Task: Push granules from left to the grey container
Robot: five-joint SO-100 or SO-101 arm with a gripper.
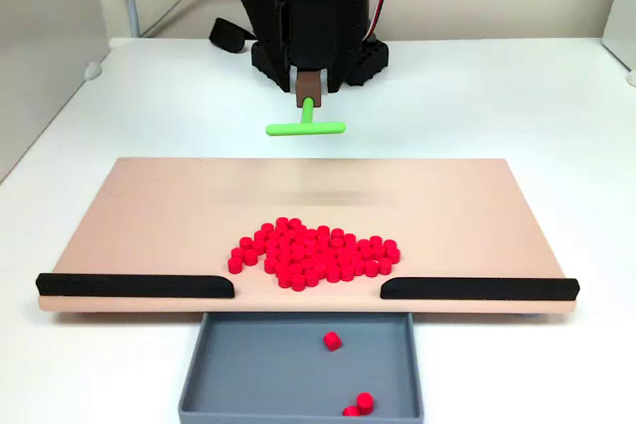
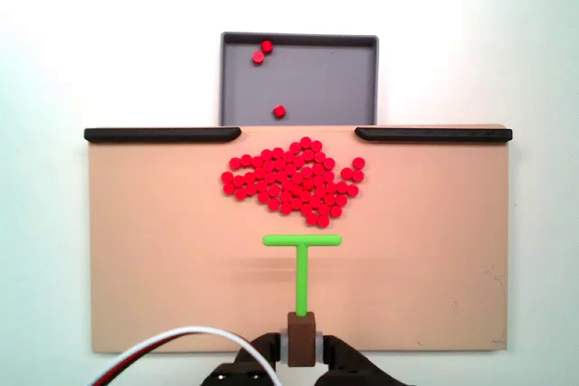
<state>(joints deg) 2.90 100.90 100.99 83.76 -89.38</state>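
Facing the arm in a fixed view: gripper clenched on the green pusher, held above the beige board's far part. Granules heaped mid-board, just short of the gap between the black strips. Three lie in the grey container.

Looking down in a fixed view: pusher crossbar just behind the heap, apart. Judgement: barely started; nearly all remain.

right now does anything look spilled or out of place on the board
Nothing stands out. The small red cylindrical pellets sit in one pile on the beige board near the gap between the black strips; three lie in the shallow grey plastic tray. None are on the white table.
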